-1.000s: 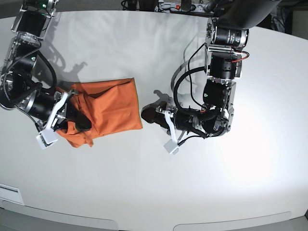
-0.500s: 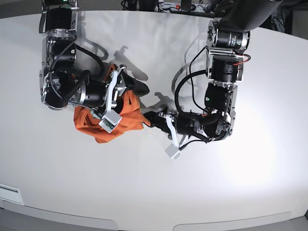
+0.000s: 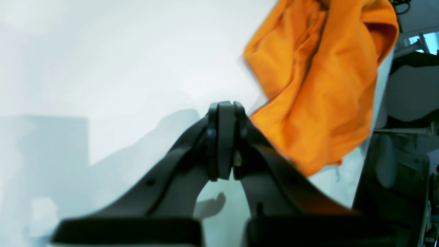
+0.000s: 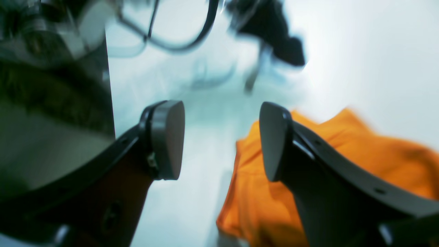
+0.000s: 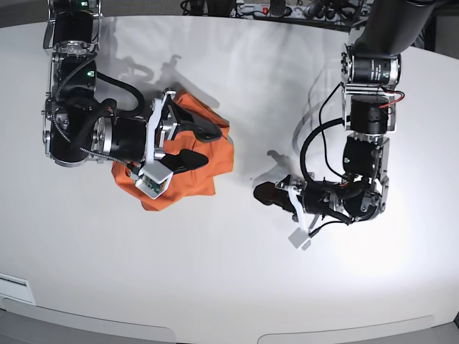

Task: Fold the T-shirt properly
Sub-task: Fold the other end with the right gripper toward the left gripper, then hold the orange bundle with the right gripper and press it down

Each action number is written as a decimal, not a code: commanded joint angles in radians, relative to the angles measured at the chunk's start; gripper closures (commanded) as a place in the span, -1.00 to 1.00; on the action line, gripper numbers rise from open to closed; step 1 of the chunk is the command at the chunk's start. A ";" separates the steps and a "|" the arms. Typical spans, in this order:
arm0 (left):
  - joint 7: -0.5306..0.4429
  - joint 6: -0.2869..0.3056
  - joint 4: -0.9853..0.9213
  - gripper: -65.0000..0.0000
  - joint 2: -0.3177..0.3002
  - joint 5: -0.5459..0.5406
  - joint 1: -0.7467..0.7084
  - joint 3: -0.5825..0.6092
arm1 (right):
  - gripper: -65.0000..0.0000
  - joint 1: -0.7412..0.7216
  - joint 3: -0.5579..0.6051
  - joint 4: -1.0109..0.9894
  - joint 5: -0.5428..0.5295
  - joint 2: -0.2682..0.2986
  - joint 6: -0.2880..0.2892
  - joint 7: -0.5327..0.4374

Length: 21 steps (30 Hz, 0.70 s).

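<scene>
The T-shirt (image 5: 190, 185) is lying on the white table (image 5: 237, 287), in the left half of the base view, partly under the right gripper (image 5: 201, 145). It is making a compact, uneven bundle, and its longer direction is running slantwise in this view, from the lower left up to the upper right. One narrower part is pointing to the upper right, and a blunt corner is pointing down at the lower left; which end is the collar, I cannot tell. The fabric is plain orange, thin and soft, and it is forming rounded folds and long creases. In the left wrist view, one fold is running down the cloth like a ridge, and the lower edge is ending in a rounded point. The surface of the table is smooth and pale, with soft grey shadows. The right gripper is standing with its black, round-ended fingers wide apart, above the cloth, and it is not gripping anything. The left gripper (image 3: 222, 140) is keeping its dark, slim fingertips together, with nothing between them; in the base view it is hovering to the right of the T-shirt, apart from it. Both arms are showing black bodies with pale angular pieces and thin curved cables.
</scene>
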State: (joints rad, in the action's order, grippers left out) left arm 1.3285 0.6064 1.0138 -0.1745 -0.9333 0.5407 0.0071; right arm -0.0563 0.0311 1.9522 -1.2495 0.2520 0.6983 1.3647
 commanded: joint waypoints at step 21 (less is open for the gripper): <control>-0.011 0.001 0.016 1.00 -0.042 -0.068 0.033 -0.002 | -0.14 0.149 -0.075 0.015 0.296 0.078 0.000 -0.226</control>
State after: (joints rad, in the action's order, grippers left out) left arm 1.3285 0.6064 1.0134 -0.2111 -0.9726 0.5434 0.0074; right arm 0.1104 -0.0387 1.9522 -0.9207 0.3206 0.6983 1.1625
